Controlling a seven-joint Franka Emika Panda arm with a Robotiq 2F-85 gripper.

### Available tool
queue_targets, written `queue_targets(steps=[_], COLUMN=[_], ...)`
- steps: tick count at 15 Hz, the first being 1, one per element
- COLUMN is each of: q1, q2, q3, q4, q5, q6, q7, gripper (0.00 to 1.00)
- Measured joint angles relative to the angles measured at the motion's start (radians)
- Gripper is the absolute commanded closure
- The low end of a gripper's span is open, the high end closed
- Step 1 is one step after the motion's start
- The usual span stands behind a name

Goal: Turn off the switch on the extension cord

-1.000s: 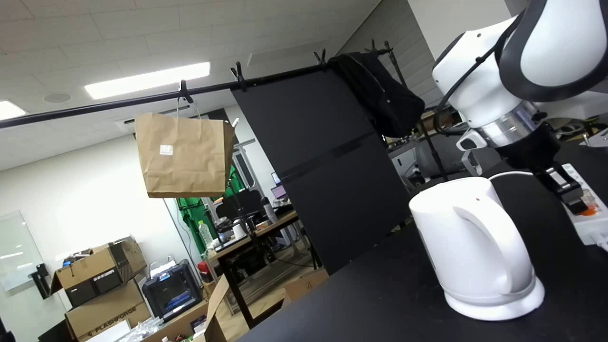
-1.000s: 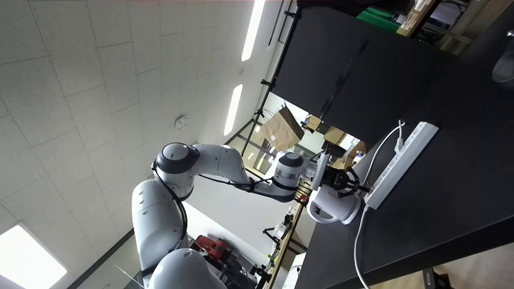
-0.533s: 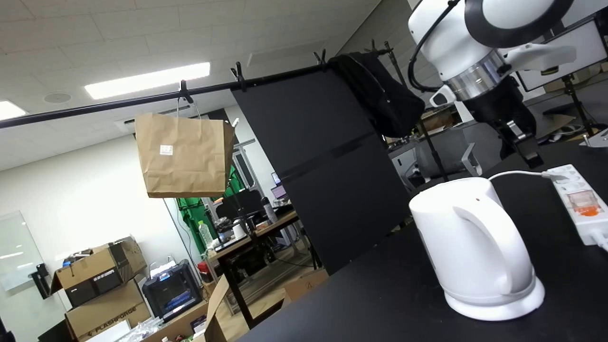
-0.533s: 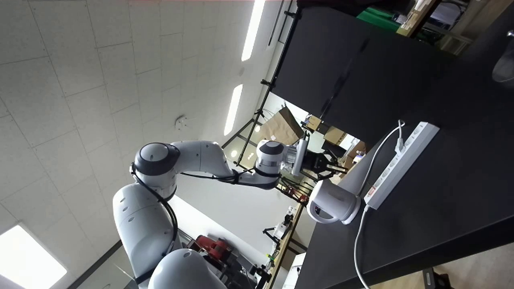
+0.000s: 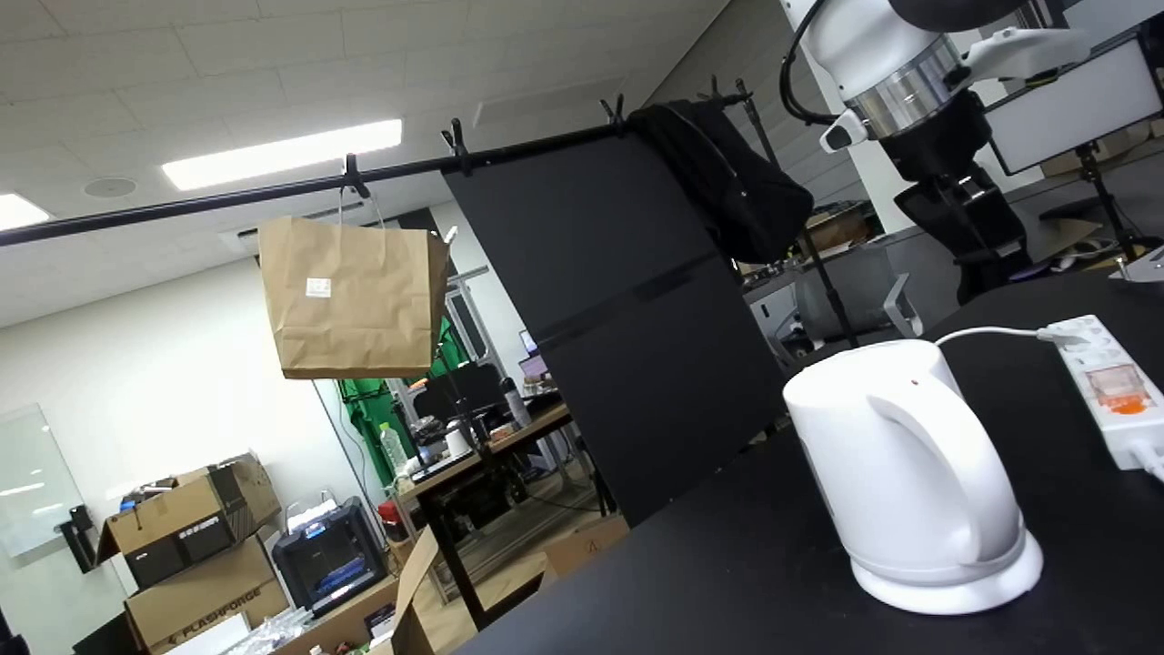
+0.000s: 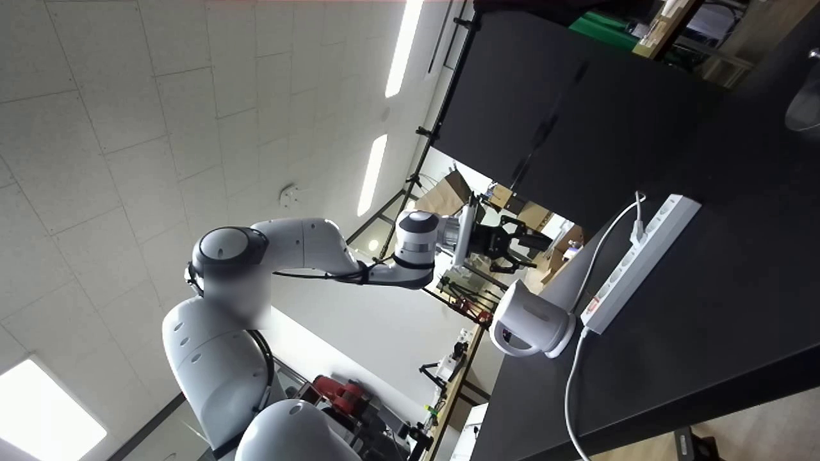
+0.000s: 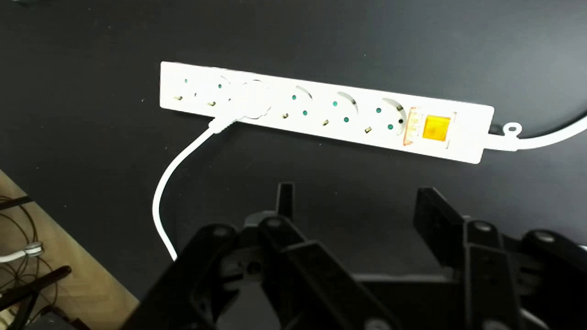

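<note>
The extension cord, a white strip [image 7: 465, 133], lies on the black table with one white plug in it. Its orange switch [image 7: 436, 128] sits near the strip's cable end, beside an orange-edged clear flap; the switch's position I cannot tell. Both exterior views show the strip [image 5: 1087, 350] and the switch [image 5: 1128, 403] uncovered. My gripper [image 7: 355, 190] is open, its two fingers well apart and nothing between them. In an exterior view the gripper [image 6: 539, 253] hangs in the air, above the kettle's height and away from the strip, touching nothing.
A white kettle [image 5: 896, 455] stands on the table beside the strip, close to the gripper's path in both exterior views. A white cable [image 7: 165, 183] curves from the plug. The table edge shows at the lower left of the wrist view, with floor [image 7: 69, 279] beyond.
A second ago the gripper's closed tips were down at the switch end of the strip. Since then the arm has risen and drawn back, and the jaws have spread apart. Strip and kettle have stayed put.
</note>
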Motion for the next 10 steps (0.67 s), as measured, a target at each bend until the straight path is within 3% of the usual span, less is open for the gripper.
queue_targets(steps=[10], q1=[-0.042], q2=[-0.006], q3=[0.016], q4=[-0.020], q5=[0.021], q6=[-0.001], q7=[0.000], gripper=[0.00])
